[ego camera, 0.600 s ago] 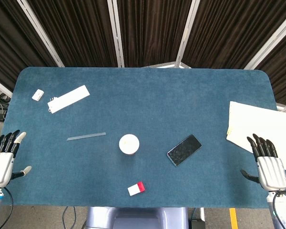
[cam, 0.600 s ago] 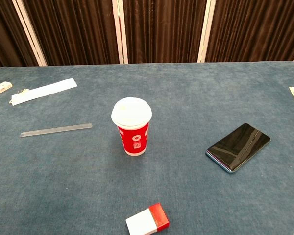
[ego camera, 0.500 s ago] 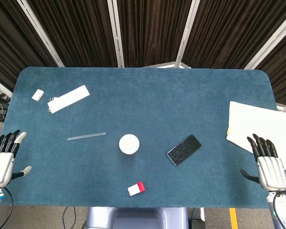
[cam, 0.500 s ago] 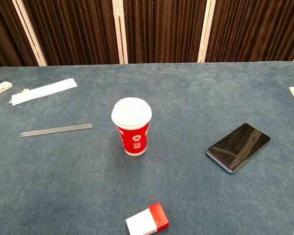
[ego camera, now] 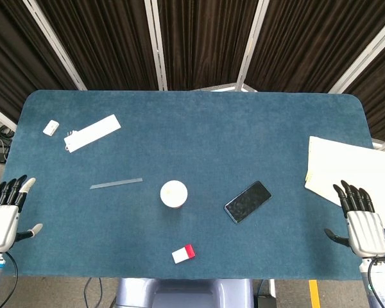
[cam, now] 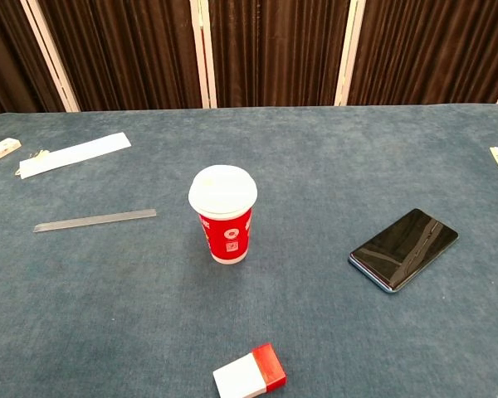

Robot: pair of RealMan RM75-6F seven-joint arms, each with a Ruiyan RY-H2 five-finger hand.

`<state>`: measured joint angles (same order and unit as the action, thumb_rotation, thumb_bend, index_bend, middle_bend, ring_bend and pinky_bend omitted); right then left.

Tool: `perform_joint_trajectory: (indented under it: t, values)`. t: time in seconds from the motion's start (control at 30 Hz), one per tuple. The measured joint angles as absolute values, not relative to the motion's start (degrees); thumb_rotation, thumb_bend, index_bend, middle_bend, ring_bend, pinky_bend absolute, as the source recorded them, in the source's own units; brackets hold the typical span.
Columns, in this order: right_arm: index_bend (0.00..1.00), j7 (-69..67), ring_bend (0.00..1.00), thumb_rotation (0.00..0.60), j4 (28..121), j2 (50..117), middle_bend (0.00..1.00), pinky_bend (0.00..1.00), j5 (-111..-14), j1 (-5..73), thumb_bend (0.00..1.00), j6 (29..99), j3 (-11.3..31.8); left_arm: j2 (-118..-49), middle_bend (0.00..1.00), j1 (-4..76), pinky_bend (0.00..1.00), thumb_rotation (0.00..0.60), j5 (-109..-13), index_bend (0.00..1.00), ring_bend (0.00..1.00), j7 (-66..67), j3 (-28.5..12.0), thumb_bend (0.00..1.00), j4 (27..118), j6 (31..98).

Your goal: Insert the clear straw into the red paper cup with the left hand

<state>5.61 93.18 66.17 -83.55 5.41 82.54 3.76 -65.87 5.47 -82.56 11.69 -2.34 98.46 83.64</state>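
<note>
Left robot hand [ego camera: 3, 215] spread, empty; pinch straw [ego camera: 116, 183] left of cup [ego camera: 174, 194] mid-length, w/ tip toward lid.

One cup [cam: 223, 215] with a white lid. One straw [cam: 95, 220]. One phone [cam: 403, 248]. One red-and-white box [cam: 249, 373]. One long white strip [cam: 75, 154] and one small white block [cam: 2, 148]. One stack of white paper [ego camera: 346, 176], possibly several sheets; the count is unclear. Two hands: left hand [ego camera: 5, 215] and right hand [ego camera: 359, 222].
</note>
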Motion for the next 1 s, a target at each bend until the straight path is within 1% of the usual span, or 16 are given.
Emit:
perform_joint_trajectory:
  t: [0.13, 0.2, 0.3, 0.53, 0.73, 0.87, 1.0]
  values:
    - [0.01, 5.52, 0.0, 0.6, 93.22, 66.18, 0.0, 0.0, -83.19, 5.45, 0.14, 82.26, 3.83, -65.85, 0.0, 5.73, 0.0, 0.6, -82.21, 0.05, 0.0, 11.61, -2.56, 0.04, 98.57, 83.24]
    - [0.01, 5.36, 0.0, 0.6, 93.28, 66.15, 0.0, 0.0, -83.04, 5.48, 0.14, 82.11, 3.86, -65.84, 0.0, 5.86, 0.0, 0.6, -81.91, 0.07, 0.0, 11.56, -2.74, 0.07, 98.77, 83.05]
    - [0.01, 5.07, 0.0, 0.6, 93.42, 66.1, 0.0, 0.0, -82.65, 5.51, 0.14, 81.77, 3.89, -65.8, 0.0, 6.25, 0.0, 0.6, -81.08, 0.12, 0.0, 11.47, -3.4, 0.13, 99.34, 82.67]
    - [0.01, 4.51, 0.0, 0.6, 93.73, 66.03, 0.0, 0.0, -82.3, 5.67, 0.14, 81.32, 4.04, -66.27, 0.0, 8.97, 0.0, 0.6, -77.09, 0.32, 0.0, 14.15, -6.87, 0.24, 100.59, 80.65]
    - [0.01, 3.89, 0.0, 0.6, 93.82, 65.95, 0.0, 0.0, -81.5, 5.82, 0.14, 80.65, 4.24, -68.96, 0.0, 14.12, 0.0, 0.6, -68.06, 0.45, 0.0, 20.84, -11.21, 0.29, 100.54, 76.07]
    - [0.01, 3.46, 0.0, 0.6, 93.86, 65.92, 0.0, 0.0, -80.93, 5.96, 0.14, 80.18, 4.42, -72.44, 0.0, 17.88, 0.0, 0.6, -62.73, 0.47, 0.0, 24.85, -13.65, 0.31, 99.05, 73.46]
    - [0.01, 2.83, 0.0, 0.6, 93.9, 65.92, 0.0, 0.0, -80.02, 6.19, 0.14, 79.41, 4.71, -76.83, 0.0, 21.47, 0.0, 0.6, -58.16, 0.48, 0.0, 28.31, -15.26, 0.34, 95.25, 71.18]
